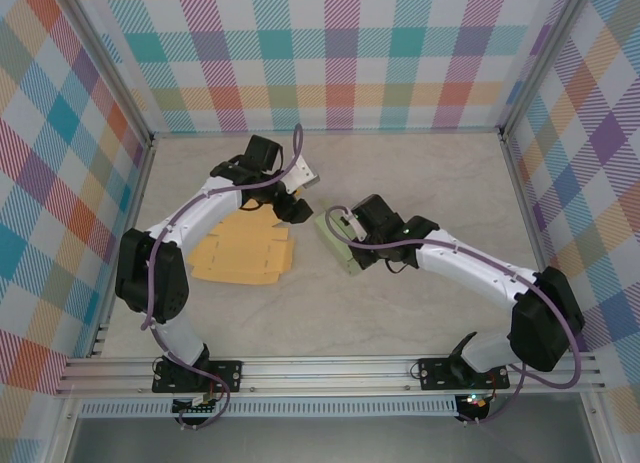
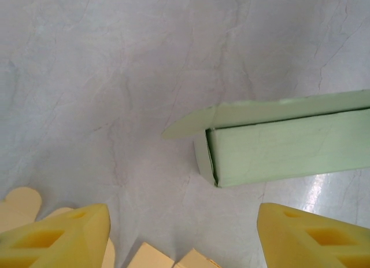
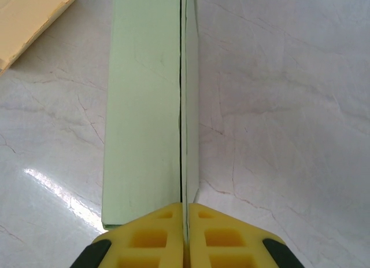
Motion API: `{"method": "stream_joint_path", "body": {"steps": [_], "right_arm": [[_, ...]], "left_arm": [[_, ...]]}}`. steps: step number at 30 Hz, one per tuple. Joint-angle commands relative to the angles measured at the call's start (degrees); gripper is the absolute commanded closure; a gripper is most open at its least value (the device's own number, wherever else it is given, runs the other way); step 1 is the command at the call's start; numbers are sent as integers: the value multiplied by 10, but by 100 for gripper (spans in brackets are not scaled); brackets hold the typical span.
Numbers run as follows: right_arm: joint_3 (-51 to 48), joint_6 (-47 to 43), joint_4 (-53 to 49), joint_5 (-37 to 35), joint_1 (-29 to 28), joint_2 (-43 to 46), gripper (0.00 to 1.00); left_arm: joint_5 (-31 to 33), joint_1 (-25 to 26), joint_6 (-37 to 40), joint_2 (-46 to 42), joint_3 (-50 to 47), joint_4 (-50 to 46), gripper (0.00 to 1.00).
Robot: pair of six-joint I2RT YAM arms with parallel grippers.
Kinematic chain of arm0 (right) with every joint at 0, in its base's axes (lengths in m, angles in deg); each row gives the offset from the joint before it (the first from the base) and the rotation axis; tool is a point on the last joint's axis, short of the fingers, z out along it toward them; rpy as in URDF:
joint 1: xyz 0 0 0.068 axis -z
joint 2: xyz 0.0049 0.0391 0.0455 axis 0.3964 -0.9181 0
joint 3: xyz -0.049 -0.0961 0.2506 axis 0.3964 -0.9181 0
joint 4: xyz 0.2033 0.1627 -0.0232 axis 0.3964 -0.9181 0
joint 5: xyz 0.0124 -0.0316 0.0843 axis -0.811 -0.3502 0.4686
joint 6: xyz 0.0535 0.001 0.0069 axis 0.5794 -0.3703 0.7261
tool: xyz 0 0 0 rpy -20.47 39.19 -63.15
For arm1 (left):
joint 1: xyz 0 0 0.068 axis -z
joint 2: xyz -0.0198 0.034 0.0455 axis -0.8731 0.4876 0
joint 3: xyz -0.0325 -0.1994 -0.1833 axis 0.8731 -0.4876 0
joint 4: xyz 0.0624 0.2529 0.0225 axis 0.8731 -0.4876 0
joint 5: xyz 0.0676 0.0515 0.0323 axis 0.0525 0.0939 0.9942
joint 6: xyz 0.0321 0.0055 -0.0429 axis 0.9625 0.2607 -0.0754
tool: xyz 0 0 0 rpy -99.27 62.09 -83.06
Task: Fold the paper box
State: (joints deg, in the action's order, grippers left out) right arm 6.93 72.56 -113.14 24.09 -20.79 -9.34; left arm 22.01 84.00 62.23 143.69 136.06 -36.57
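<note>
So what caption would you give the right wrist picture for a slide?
Right fingers pinched on the green paper box, flat yellow cardboard nearby.

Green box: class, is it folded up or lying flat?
Folded up: the green box shows two walls meeting at a corner, but its end flap sticks out.

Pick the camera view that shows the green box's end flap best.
Left wrist: the green box lies side-on, its end flap sticking out. The right wrist view looks along the box's length, the right claw pinching its near edge. The top view shows it small, partly under the right arm.
</note>
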Motion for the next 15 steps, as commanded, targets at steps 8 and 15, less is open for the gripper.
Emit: {"method": "stream_joint_path", "body": {"steps": [8,15], "right_arm": [[26,-42,26,21,-3,-30,91],[29,-44,28,28,-3,-32,90]], "left_arm": [[-29,-8,149,76,81,-43,31],[-25,-8,202,118,139,-94,31]]}}
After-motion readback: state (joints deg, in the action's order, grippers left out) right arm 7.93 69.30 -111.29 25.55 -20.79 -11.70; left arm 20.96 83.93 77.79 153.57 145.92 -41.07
